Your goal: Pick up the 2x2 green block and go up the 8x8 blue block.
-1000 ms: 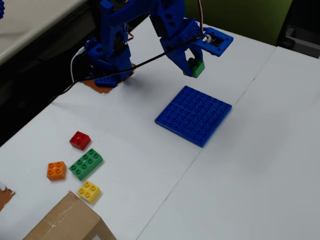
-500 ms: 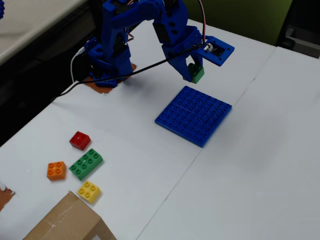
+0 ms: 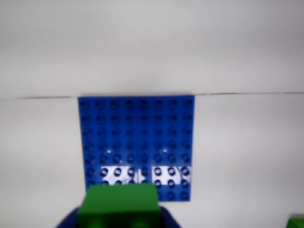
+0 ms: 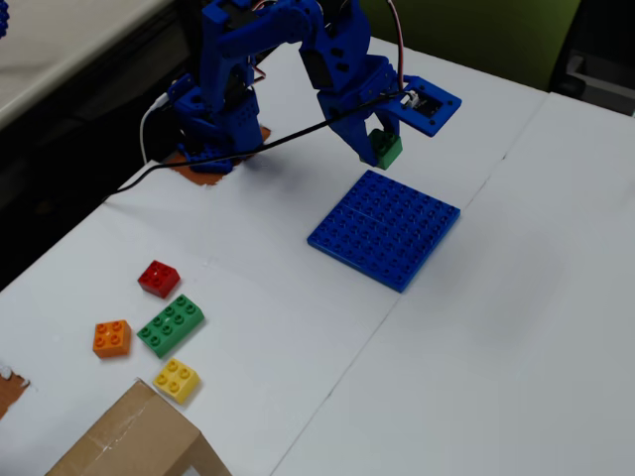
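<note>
Above 8x8 blue block (image 4: 385,229) | pincer (image 4: 380,147) grips 2x2 green block (image 4: 387,151) | writing: unreadable

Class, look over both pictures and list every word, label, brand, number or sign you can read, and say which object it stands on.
None: no legible text in either view.
The 8x8 blue block, the 2x2 green block in the gripper, and the red, orange, yellow and long green bricks show only studs; any stud marks are too blurred.
The cardboard box looks blank.
</note>
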